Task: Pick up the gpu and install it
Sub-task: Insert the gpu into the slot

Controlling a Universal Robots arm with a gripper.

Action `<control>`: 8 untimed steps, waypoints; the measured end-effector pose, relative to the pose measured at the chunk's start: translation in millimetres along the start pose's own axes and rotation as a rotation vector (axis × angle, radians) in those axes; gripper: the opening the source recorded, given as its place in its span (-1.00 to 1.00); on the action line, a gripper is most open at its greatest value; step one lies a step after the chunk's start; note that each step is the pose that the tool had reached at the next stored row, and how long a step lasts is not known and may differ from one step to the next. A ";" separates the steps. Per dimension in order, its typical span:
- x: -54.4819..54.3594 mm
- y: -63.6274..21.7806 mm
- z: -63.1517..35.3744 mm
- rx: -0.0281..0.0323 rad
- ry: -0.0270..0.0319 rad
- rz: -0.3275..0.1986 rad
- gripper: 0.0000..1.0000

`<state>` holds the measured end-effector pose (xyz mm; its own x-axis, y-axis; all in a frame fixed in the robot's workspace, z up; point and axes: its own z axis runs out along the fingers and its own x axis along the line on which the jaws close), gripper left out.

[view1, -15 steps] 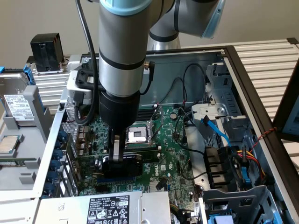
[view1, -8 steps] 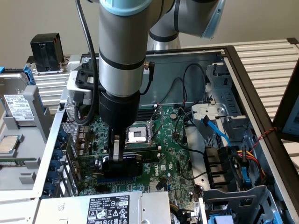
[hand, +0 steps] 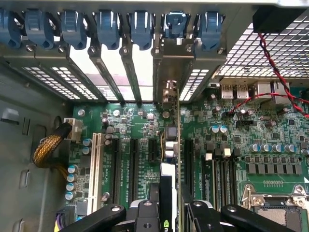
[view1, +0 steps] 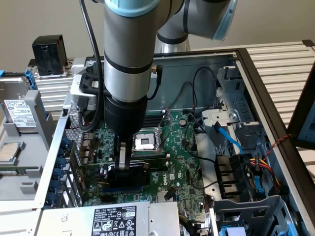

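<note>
The gpu (view1: pixel 132 175) is a short card with a black shroud, standing on edge low over the green motherboard (view1: pixel 179 162) inside the open computer case. My gripper (view1: pixel 124 166) reaches straight down and is shut on it. In the wrist view the gpu (hand: pixel 176 140) runs edge-on along an expansion slot. Its silver bracket (hand: pixel 175 63) stands against the rear slot opening. My gripper (hand: pixel 172 210) clamps the card, with a black finger (hand: pixel 148 212) on either side. Whether the card's connector sits fully in the slot is hidden.
The CPU socket (view1: pixel 145 142) lies just beyond the card, and a power supply (view1: pixel 115 216) is in front. A drive cage (view1: pixel 231 115) with blue and black cables fills the exterior view's right. Blue slot clips (hand: pixel 107 24), a white slot (hand: pixel 95 164) and a red-black wire (hand: pixel 270 58) surround the card.
</note>
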<state>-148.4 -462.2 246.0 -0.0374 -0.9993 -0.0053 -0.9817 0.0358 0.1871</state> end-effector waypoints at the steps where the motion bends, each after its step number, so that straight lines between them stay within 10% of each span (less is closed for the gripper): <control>1: -0.1 0.2 0.0 -0.0001 0.0001 0.000 -0.46; 8: -0.2 0.2 0.6 0.0000 0.0008 0.000 -0.46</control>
<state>-148.7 -461.9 245.4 -0.0374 -0.9993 -0.0045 -0.9817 0.0359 0.1871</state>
